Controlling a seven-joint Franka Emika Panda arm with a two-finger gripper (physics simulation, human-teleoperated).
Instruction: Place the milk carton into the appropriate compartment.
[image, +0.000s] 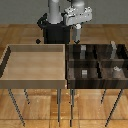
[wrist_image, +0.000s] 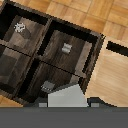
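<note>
**Milk carton held over the dark bin**

We see the milk carton (wrist_image: 65, 96) gripped in the claw (image: 77, 34), whose fingers are closed on it, above the four-cell bin (image: 95, 62). Below it, in the wrist view, lies the compartment (wrist_image: 57, 82) with a small grey block (wrist_image: 46, 86). Beside the bin sits the tan tray (image: 35, 80). Both stand on thin legs over a wooden floor (image: 40, 107).

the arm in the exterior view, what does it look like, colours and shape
The arm is white and light grey with rounded segments, rising from a black base. Its hand has a pale blocky body with dark fingers hanging below. No cables or markings can be made out.
</note>
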